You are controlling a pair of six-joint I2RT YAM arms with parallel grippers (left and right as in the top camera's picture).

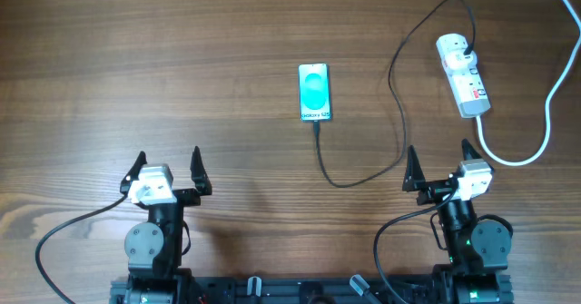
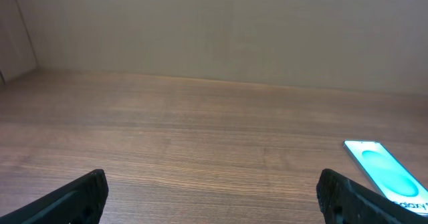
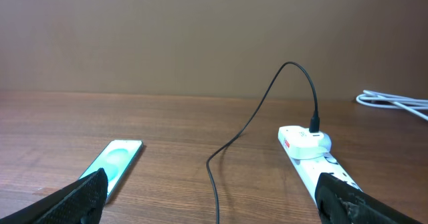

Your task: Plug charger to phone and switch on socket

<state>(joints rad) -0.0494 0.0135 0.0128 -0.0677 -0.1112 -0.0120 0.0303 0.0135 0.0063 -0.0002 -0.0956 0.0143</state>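
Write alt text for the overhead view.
A phone with a lit cyan screen lies on the wooden table, a thin black cable curving from its near end to a plug in the white power strip at the far right. The left gripper and right gripper sit open near the front edge, touching nothing.

Light is soft and even in all three views, falling from above with no hard shadows; only a faint blur of shade lies on the table (image 1: 227,191) toward the lower edge. The phone (image 1: 314,90) screen glows cyan, slightly washed out. Both wrist views are dimmer and a little grainy, and the left gripper (image 2: 212,187) fingertips (image 2: 80,198) look dark and soft-edged
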